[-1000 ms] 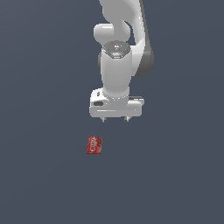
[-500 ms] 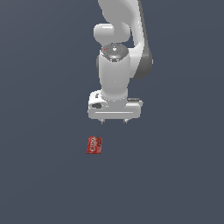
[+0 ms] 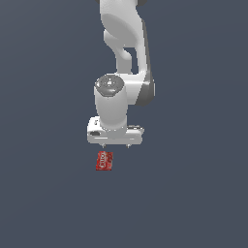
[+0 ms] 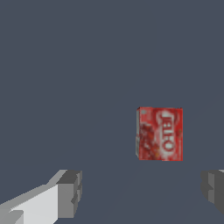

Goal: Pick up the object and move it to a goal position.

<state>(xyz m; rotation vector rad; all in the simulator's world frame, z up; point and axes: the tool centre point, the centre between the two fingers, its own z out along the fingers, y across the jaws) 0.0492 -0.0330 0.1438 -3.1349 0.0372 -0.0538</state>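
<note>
The object (image 3: 104, 161) is a small red box with white lettering, lying flat on the dark grey floor. In the exterior view my white gripper (image 3: 116, 145) hovers just above it, offset slightly to the exterior view's right. The two short fingertips point down and stand wide apart, so the gripper is open and holds nothing. The wrist view shows the object (image 4: 160, 134) lying ahead of the gripper (image 4: 142, 190). It is apart from both grey fingers (image 4: 70, 192) and sits closer to one of them than to the other.
A plain dark grey floor (image 3: 43, 203) fills both views. The white arm (image 3: 123, 43) rises behind the gripper to the frame's upper edge.
The gripper has moved down and toward the exterior view's left, ending much closer to the red box. The box has not moved, and the fingers remain apart.
</note>
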